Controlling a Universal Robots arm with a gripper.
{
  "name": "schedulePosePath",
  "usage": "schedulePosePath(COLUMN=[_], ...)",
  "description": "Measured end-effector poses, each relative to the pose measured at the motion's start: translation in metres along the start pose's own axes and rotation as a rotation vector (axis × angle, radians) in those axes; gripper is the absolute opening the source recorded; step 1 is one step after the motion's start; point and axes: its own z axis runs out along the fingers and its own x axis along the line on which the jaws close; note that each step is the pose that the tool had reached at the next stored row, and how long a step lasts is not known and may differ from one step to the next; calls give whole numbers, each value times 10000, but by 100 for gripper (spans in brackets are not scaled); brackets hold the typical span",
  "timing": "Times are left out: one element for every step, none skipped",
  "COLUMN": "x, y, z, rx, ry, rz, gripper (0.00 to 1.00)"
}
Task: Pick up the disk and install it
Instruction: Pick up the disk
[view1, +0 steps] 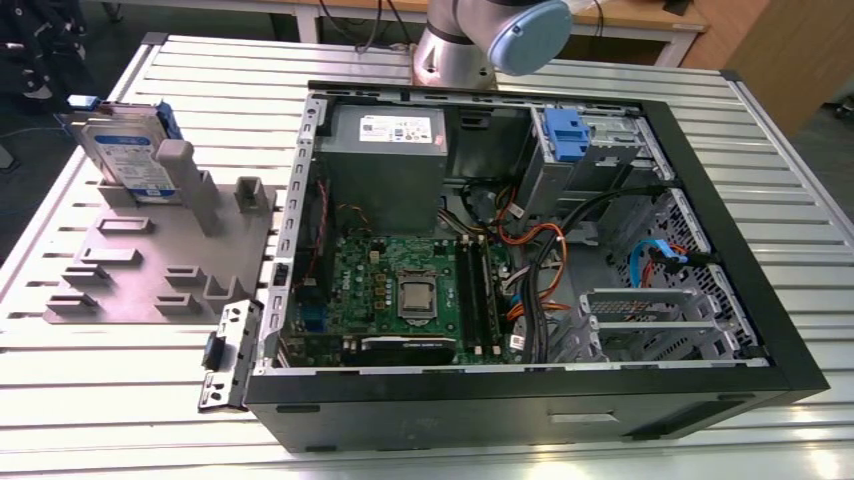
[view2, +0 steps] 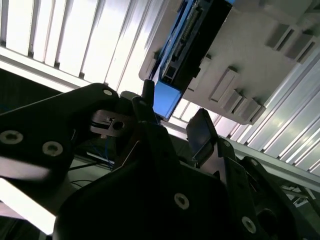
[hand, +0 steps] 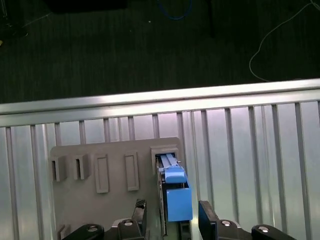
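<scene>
Exterior view first: the disk (view1: 127, 150) stands on its edge in a slot of a grey holder plate (view1: 147, 260). The plate lies on the slatted metal table (view1: 107, 400) at the exterior view's left, at about nine o'clock from the middle of the open computer case (view1: 534, 405). The disk's white-and-blue label faces the camera and its blue carrier frame shows along its edges. It is well apart from the case. Inside the case, the grey power supply (view1: 387, 150) sits at about eleven o'clock, a drive bay with a blue latch (view1: 567, 135) at about one o'clock, and the green motherboard (view1: 400, 290) at about seven o'clock. A section of the robot arm (view1: 494, 40) rises behind the case at twelve o'clock. In both wrist views the gripper (hand: 173, 203) (view2: 174, 102) hangs near the disk (hand: 172, 187) (view2: 192, 37) in its slot on the plate (hand: 110, 165) (view2: 260, 55). The claw is spread, with one dark finger on each side of the blue carrier end. In the first wrist view a gap shows between each finger and the carrier, so nothing is pinched.
</scene>
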Motion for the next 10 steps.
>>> schedulePosePath(x=[-14, -20, -21, -20, -20, -20, -19, -18, -16, -14], y=[2, 3, 4, 6, 8, 13, 20, 29, 38, 49], z=[12, 22, 30, 37, 47, 56, 66, 78, 92, 108], rx=[1, 2, 0, -4, -8, -12, -16, -18, -19, -20], ry=[4, 3, 4, 3, 3, 2, 1, 1, 0, 0], rz=[-12, -36, -96, -194, -304, -408, -492, -560, -608, -625], gripper=[53, 53, 53, 53, 53, 53, 53, 53, 53, 53])
